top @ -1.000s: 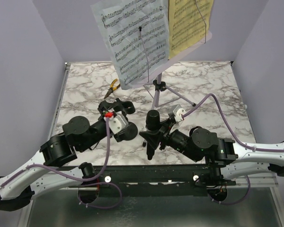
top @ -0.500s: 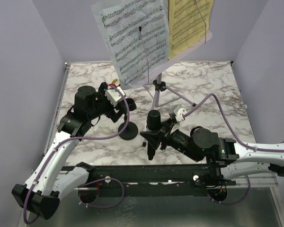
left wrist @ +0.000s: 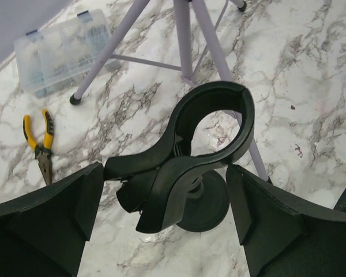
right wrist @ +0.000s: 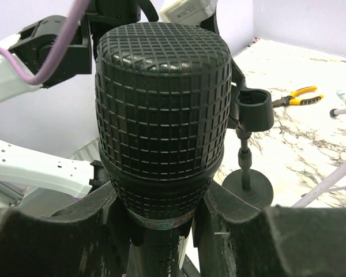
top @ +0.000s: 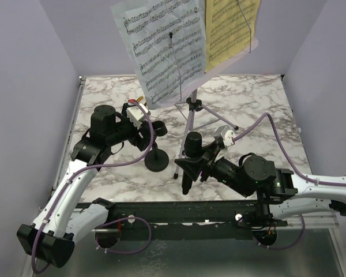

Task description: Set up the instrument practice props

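The right fingers (right wrist: 40, 242) were clamped on the black microphone (top: 190, 144), upright just right of the mic stand (top: 156, 163) at mid-surface (top: 259, 104), while the left fingers (left wrist: 57, 225) stood apart either side of its empty clip, probably ready to steady it for insertion.

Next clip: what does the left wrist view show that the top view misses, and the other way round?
Only left wrist: the clear box near a foot of the tripod.
Only top: the white page and yellow page, and the microphone held in the right end effector.
Both: the mic stand with its empty clip, the tripod, the marble table.
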{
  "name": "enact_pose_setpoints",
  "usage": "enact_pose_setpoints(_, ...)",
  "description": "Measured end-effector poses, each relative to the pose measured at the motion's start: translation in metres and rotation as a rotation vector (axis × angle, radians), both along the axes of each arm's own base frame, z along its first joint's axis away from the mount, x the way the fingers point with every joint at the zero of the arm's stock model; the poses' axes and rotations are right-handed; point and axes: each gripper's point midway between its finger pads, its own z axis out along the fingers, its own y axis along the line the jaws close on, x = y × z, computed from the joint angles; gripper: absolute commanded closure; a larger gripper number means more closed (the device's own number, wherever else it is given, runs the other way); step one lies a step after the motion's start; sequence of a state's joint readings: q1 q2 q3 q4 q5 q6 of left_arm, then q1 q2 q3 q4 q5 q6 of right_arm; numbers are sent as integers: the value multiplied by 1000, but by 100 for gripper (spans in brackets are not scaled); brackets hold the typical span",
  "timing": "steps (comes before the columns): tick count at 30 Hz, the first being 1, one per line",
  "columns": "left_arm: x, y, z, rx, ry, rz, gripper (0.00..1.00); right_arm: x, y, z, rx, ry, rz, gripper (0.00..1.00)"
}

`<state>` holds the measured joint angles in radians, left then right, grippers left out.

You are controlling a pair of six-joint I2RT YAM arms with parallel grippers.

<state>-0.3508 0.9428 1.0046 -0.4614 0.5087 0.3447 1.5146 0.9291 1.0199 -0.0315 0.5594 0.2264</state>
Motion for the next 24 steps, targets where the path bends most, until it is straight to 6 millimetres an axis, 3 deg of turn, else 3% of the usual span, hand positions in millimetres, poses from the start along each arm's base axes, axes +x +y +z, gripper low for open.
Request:
enact_pose_setpoints(7, -2, 6, -26, -87, 171, 144, 29, 0, -3, 1, 7, -1, 0, 100)
enact_pose_setpoints(15, -29, 0, -14, -239, 244, 145, 44, 6, 5, 1, -25, -47, -27, 100)
enact_pose_setpoints(20, -39, -4, -11, -288, 280, 135, 50, 18, 19, -2, -91, -96, -65, 100)
enact_pose_setpoints(24, -42, -6, -10, -312, 302, 127, 58, 35, 15, 1, -99, -107, -108, 100)
